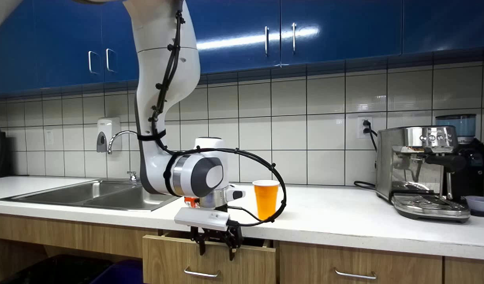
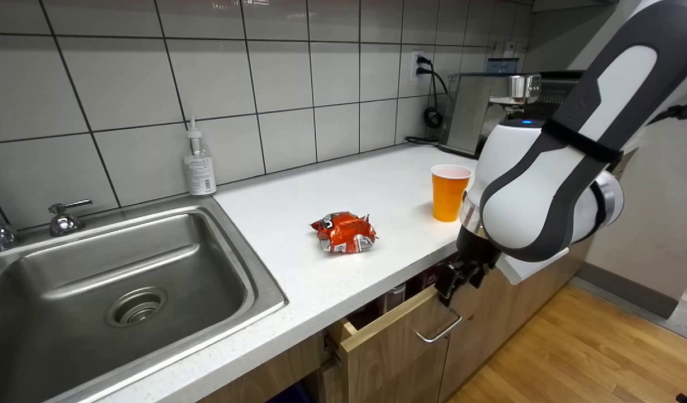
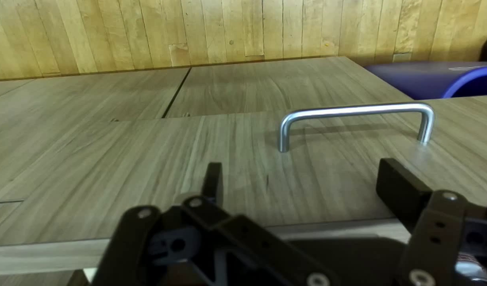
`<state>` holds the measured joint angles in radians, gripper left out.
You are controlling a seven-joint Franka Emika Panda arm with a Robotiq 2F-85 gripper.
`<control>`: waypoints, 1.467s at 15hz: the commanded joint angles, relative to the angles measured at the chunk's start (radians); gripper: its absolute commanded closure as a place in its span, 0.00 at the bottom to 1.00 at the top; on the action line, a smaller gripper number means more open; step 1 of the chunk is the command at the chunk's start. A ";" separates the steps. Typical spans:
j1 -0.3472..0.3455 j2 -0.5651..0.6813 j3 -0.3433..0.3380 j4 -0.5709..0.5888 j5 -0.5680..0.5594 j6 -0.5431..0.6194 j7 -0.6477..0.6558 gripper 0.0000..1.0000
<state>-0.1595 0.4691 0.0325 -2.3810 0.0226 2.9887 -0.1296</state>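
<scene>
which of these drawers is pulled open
The drawer at the jaws: it stands out from the counter with its inside showing, while the neighbouring drawer nearer the coffee machine is shut.

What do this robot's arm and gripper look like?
The Franka Panda arm is white with dark grey panels and rounded joints. Black cables run along it, held by black straps, and loop out near the wrist. The Robotiq gripper is black, its jaws hinged, bolted links ending in flat blocks.
</scene>
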 commanded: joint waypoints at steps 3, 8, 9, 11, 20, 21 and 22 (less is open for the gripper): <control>-0.085 -0.081 0.087 -0.092 0.051 0.009 -0.032 0.00; -0.149 -0.173 0.135 -0.189 0.104 0.003 -0.058 0.00; -0.157 -0.188 0.136 -0.204 0.111 0.001 -0.063 0.00; -0.157 -0.211 0.125 -0.224 0.116 -0.001 -0.070 0.00; -0.155 -0.166 0.116 -0.166 0.100 -0.011 -0.155 0.00; -0.153 -0.157 0.116 -0.156 0.098 -0.008 -0.162 0.00; -0.156 -0.150 0.120 -0.147 0.099 -0.008 -0.171 0.00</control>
<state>-0.2945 0.2958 0.1337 -2.5663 0.1112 2.9910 -0.2469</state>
